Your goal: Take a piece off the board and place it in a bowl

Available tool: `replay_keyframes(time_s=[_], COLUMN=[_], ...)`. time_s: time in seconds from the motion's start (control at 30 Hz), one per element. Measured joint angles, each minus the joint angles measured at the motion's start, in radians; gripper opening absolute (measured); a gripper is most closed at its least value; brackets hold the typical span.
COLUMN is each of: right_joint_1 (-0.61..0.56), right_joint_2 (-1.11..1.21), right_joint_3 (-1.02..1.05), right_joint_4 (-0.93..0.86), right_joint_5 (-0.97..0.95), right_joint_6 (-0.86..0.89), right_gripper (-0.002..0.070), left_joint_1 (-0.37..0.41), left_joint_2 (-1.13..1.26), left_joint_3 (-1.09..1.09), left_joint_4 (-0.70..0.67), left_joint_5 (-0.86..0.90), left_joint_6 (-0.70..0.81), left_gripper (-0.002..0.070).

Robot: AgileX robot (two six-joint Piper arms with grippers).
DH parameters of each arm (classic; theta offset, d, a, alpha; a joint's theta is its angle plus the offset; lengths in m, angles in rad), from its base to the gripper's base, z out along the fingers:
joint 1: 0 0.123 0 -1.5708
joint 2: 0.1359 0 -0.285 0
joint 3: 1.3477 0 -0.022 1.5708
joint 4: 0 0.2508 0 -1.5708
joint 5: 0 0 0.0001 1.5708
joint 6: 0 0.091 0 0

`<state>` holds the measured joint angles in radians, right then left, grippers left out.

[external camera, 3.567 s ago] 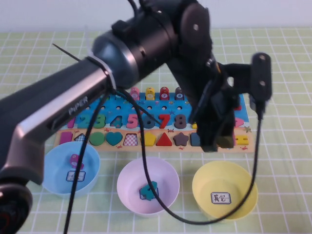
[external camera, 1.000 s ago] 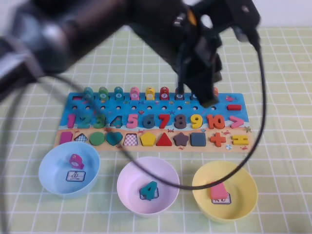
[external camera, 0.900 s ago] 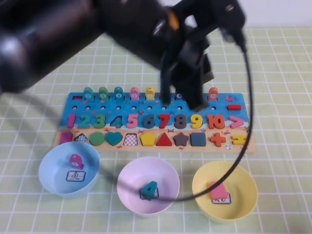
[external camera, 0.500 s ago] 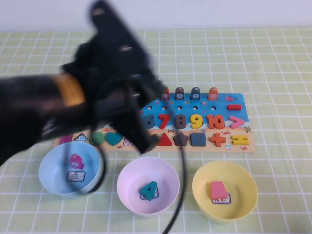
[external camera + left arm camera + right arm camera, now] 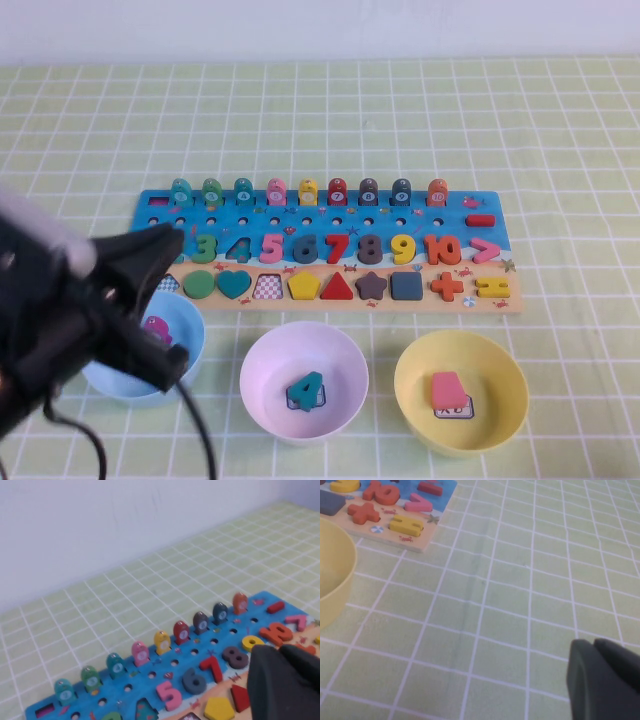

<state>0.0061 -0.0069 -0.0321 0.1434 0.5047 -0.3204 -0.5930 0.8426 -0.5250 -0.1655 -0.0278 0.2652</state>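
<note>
The pink trapezoid piece (image 5: 447, 390) lies flat in the yellow bowl (image 5: 505, 400), partly over its white label. The board (image 5: 150, 205) lies across the middle of the table, with two checkered empty slots in its tan strip. My left gripper (image 5: 280, 652) is shut and empty. In the high view my left arm (image 5: 95, 310) is a dark blurred mass at the near left, over the light blue bowl. My right gripper (image 5: 594, 642) is shut and empty over bare mat, right of the yellow bowl (image 5: 335, 575) and the board's right end (image 5: 412, 542). It is out of the high view.
The light blue bowl (image 5: 190, 330) holds a magenta piece (image 5: 157, 328) and is partly hidden by my left arm. The pink bowl (image 5: 270, 370) holds a teal number 4 (image 5: 305, 390). Green checked mat (image 5: 560, 130) surrounds the board.
My left arm has swung from over the board's right side back to the near left. The yellow bowl was empty 3.6 s ago; the pink piece now lies in it.
</note>
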Motion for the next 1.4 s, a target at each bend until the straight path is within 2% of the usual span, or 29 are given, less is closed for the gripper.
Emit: replay_keyframes(time_s=[0.23, 0.3, 0.4, 0.63, 0.73, 0.87, 1.0, 1.13, 1.23, 1.4], right_joint_1=[0.0, 0.0, 0.0, 0.0, 0.0, 0.0, 0.0, 0.0, 0.0, 0.0], right_joint_2=[0.0, 0.0, 0.0, 0.0, 0.0, 0.0, 0.0, 0.0, 0.0, 0.0], right_joint_3=[0.0, 0.0, 0.0, 0.0, 0.0, 0.0, 0.0, 0.0, 0.0, 0.0], right_joint_4=[0.0, 0.0, 0.0, 0.0, 0.0, 0.0, 0.0, 0.0, 0.0, 0.0], right_joint_5=[0.0, 0.0, 0.0, 0.0, 0.0, 0.0, 0.0, 0.0, 0.0, 0.0], right_joint_6=[0.0, 0.0, 0.0, 0.0, 0.0, 0.0, 0.0, 0.0, 0.0, 0.0], right_gripper=[-0.0017, -0.0017, -0.0017, -0.0017, -0.0017, -0.0017, -0.0017, -0.0017, -0.0017, -0.0017], left_joint_1=[0.004, 0.004, 0.004, 0.028, 0.096, 0.22, 0.335, 0.409, 0.425, 0.426], left_joint_2=[-0.13, -0.174, -0.24, -0.411, -0.491, -0.599, -0.683, -0.734, -0.753, -0.753], left_joint_3=[0.415, 0.492, 0.54, 0.548, 0.548, 0.548, 0.548, 0.548, 0.551, 0.551], left_joint_4=[-0.008, -0.014, -0.052, -0.181, -0.191, -0.178, -0.011, 0.218, 0.257, 0.225], left_joint_5=[-0.616, -0.708, -0.734, -0.526, -0.394, -0.227, -0.076, 0.095, 0.166, 0.23], left_joint_6=[-0.006, -0.008, -0.01, 0.077, 0.137, 0.134, 0.0, -0.285, -0.324, -0.265], left_gripper=[-0.0003, -0.0003, -0.0003, -0.0003, -0.0003, -0.0003, -0.0003, -0.0003, -0.0003, -0.0003])
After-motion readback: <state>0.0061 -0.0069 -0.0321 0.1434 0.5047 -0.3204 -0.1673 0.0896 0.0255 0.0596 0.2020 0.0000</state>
